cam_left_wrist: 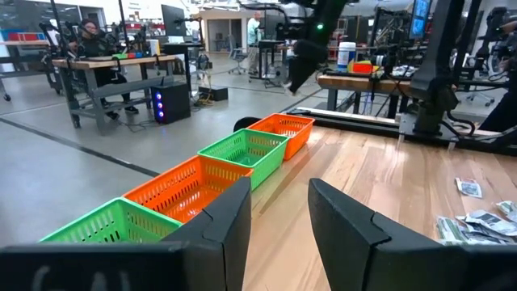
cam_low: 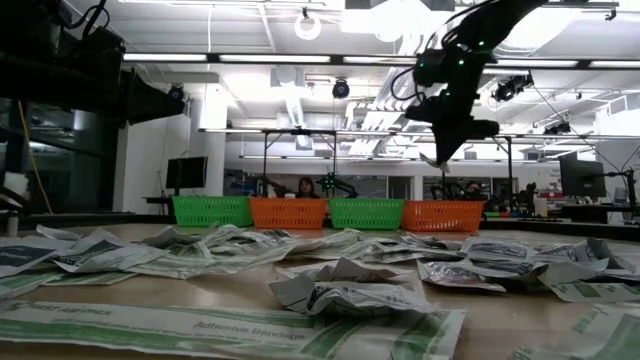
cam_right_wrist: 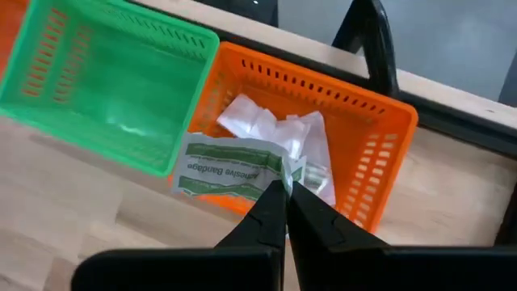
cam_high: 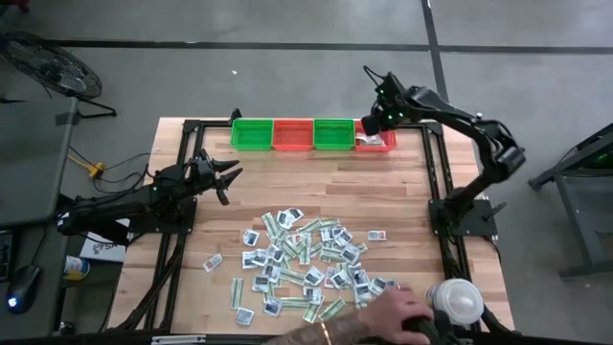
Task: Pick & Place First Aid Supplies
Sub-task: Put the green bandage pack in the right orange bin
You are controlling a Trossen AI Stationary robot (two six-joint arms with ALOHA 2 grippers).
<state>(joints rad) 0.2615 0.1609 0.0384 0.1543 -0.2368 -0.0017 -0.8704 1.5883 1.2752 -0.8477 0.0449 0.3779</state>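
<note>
Bandage packet (cam_right_wrist: 234, 171) hangs pinched in my right tool (cam_right_wrist: 284, 198) over the far-right orange basket (cam_right_wrist: 380, 153) of four, beside its near rim; my left tool (cam_high: 222, 177) waits released over bare worktop (cam_high: 402, 192).

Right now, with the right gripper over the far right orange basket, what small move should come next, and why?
Probably open the right gripper. Its fingers are shut on a corner of an adhesive bandage packet, which hangs over the near rim of the orange basket that already holds white packets. A slight nudge inward first might help.
</note>
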